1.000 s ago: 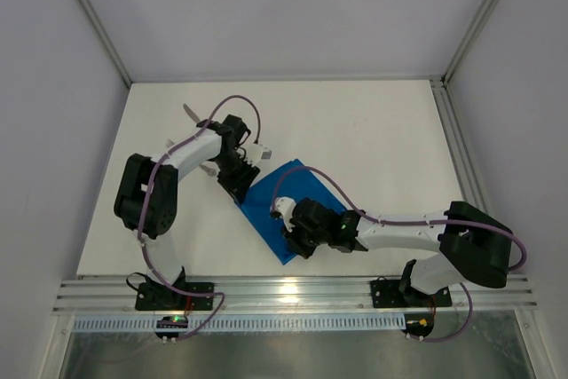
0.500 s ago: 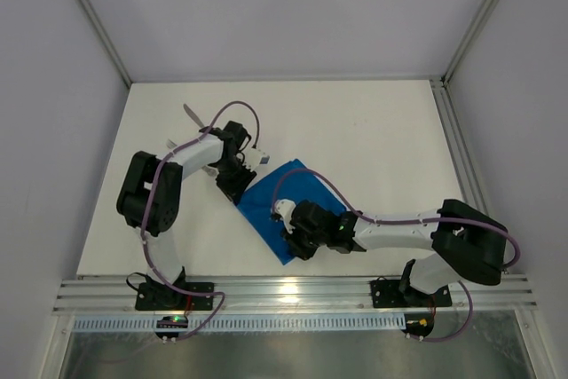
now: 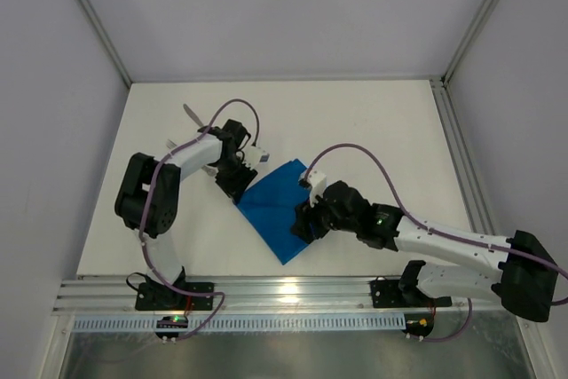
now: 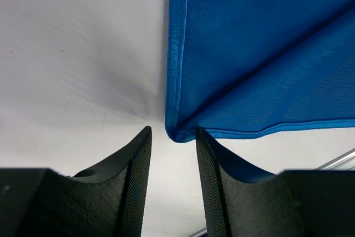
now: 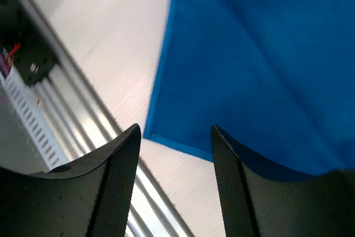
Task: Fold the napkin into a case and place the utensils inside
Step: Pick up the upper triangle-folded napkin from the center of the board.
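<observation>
The bright blue napkin [image 3: 277,204] lies folded on the white table, one corner pointing at the near edge. My left gripper [image 3: 237,185] is at its left corner. In the left wrist view its jaws [image 4: 173,132] stand open, the napkin [image 4: 249,37] corner just beyond the tips and nothing between them; a diagonal fold edge crosses the cloth. My right gripper [image 3: 303,223] hovers over the napkin's near right part. Its jaws [image 5: 175,131] are open and empty above the napkin [image 5: 266,54] corner. Two silver utensils show behind the left arm, partly hidden.
An aluminium rail [image 3: 293,290] runs along the near table edge; it also shows as the rail [image 5: 72,115] just below the napkin corner in the right wrist view. Enclosure walls rise at the back and on both sides.
My right gripper has opened, let go of the napkin's near corner and drawn back to the right and up. The cloth lies flatter. The left gripper has barely moved.
</observation>
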You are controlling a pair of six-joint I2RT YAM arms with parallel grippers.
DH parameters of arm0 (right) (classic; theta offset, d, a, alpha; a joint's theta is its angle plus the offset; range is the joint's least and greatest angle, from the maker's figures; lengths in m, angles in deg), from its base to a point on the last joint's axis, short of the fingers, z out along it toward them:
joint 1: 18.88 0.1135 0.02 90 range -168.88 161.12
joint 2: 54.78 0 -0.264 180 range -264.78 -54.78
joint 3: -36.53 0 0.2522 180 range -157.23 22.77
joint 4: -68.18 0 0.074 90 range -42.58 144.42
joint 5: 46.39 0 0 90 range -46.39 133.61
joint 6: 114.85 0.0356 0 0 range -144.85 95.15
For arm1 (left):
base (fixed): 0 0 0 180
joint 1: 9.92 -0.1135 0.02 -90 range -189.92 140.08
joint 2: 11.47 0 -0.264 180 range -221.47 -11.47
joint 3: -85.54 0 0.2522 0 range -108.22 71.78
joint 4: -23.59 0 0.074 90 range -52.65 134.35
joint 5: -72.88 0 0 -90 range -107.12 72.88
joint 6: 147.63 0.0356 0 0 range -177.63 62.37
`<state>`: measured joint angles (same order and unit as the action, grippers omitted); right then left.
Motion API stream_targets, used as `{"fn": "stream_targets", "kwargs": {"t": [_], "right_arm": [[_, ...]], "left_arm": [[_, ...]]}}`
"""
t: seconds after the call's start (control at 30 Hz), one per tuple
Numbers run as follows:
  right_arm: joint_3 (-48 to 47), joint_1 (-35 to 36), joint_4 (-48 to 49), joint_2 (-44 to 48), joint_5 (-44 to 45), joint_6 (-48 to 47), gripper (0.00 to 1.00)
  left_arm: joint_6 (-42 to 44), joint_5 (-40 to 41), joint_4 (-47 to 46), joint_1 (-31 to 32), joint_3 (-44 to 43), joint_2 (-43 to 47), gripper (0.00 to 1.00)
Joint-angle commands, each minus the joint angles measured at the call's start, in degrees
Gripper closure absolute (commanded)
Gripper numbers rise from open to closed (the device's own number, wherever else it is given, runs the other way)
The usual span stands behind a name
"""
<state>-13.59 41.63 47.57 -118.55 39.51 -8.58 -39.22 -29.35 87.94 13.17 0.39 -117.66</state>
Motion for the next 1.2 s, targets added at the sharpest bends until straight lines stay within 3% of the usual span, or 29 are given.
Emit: {"fn": "stream_targets", "kwargs": {"t": [0.0,0.13,0.27,0.43,0.57,0.7,1.0,1.17], "right_arm": [[2.17,-10.21,-6.39,3.11,0.59,10.17,0.43],[3.49,-25.31,-11.33,5.14,-1.17,13.34,0.37],[4.1,-33.15,-14.5,2.87,-3.36,13.44,0.35],[8.23,-39.41,-5.12,0.93,-12.13,12.91,0.33],[9.37,-40.56,-2.2,-2.14,-12.95,11.94,0.33],[10.25,-40.73,-2.64,-1.45,-11.81,11.76,0.43],[10.61,-41.26,-2.38,-2.5,-11.2,14.84,0.66],[10.17,-41.26,-1.59,-3.91,-12.33,14.93,0.87]], "left_arm": [[0.39,-0.69,-0.05,-0.06,-1.2,3.79,0.59],[1.27,-3.85,1.62,-0.06,-2.52,6.87,0.56],[2.94,-6.49,2.85,0.02,-2.26,10.03,0.52],[5.23,-8.51,3.73,0.11,-0.5,13.2,0.51],[6.02,-8.86,5.4,2.03,-0.15,14.08,0.5],[7.07,-8.51,6.28,5.2,0.03,14.78,0.5],[5.4,-5.97,3.55,5.38,-0.32,11.97,0.5],[5.49,-5.79,3.29,5.3,0.38,12.06,0.51]]}}
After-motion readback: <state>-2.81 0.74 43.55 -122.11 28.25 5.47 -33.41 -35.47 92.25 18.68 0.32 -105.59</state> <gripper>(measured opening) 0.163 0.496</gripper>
